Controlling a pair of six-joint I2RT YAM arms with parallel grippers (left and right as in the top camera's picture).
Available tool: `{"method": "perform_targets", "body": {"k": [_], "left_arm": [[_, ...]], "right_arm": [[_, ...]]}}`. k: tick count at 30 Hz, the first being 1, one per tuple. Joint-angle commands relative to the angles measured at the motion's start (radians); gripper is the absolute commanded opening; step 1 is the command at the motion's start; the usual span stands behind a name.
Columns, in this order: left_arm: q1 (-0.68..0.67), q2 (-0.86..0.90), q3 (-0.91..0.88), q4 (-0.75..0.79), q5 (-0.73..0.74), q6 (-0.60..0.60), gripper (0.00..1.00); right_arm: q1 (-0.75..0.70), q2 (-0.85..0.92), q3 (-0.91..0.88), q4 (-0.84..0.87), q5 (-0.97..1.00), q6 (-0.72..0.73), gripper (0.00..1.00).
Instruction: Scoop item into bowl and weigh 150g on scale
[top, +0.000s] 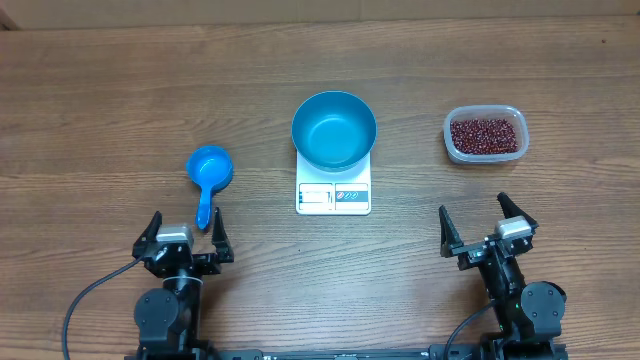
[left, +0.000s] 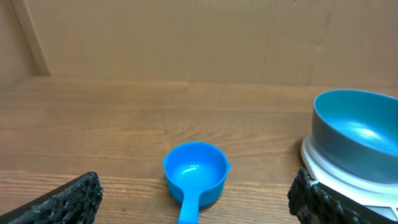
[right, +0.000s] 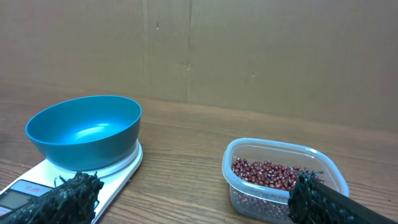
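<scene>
The left gripper (top: 185, 228) is seen with its two fingers spread wide and nothing held between them; the right gripper (top: 474, 214) is likewise wide open and bare, so two grippers are counted, both low at the near edge of the table (top: 100, 90). Just ahead of the left gripper one small blue scoop (top: 209, 167) is found, cup upward, its handle pointed back toward the gap between the fingers; the handle's end is seen just beside the inner finger, and contact cannot be made out. Further in, at the middle, one white scale (top: 333, 195) is laid flat, and one blue bowl (top: 334, 130) is set upright on its platform, only its smooth inside being shown. Along the scale's front edge one display window and one label strip with blue marks are picked out; some print is there, but it is too small to be read, and no brand can be told from any view. Out to the right, well apart from the scale and ahead of the right gripper, one clear tub (top: 450, 135) is placed, and the beans (top: 485, 135) are held inside it, a loose dark red-brown layer, too many to be counted.
</scene>
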Motion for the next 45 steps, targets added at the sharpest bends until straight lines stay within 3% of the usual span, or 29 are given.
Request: {"method": "perform_targets", "body": {"k": [1, 23, 39, 45], "left_arm": [[0.005, 0.045, 0.092, 0.001, -0.022, 0.021, 1.00], [0.005, 0.714, 0.685, -0.039, -0.038, 0.121, 1.00], [0.014, 1.265, 1.312, -0.676, -0.002, 0.181, 1.00], [0.081, 1.426, 1.450, -0.829, 0.143, 0.217, 1.00]], "right_arm": [[-0.003, -0.012, -0.011, 0.005, -0.005, -0.001, 1.00], [-0.003, -0.012, -0.011, 0.005, -0.005, -0.001, 1.00], [-0.003, -0.012, -0.011, 0.005, -0.005, -0.001, 1.00], [-0.003, -0.012, -0.011, 0.005, -0.005, -0.001, 1.00]]}}
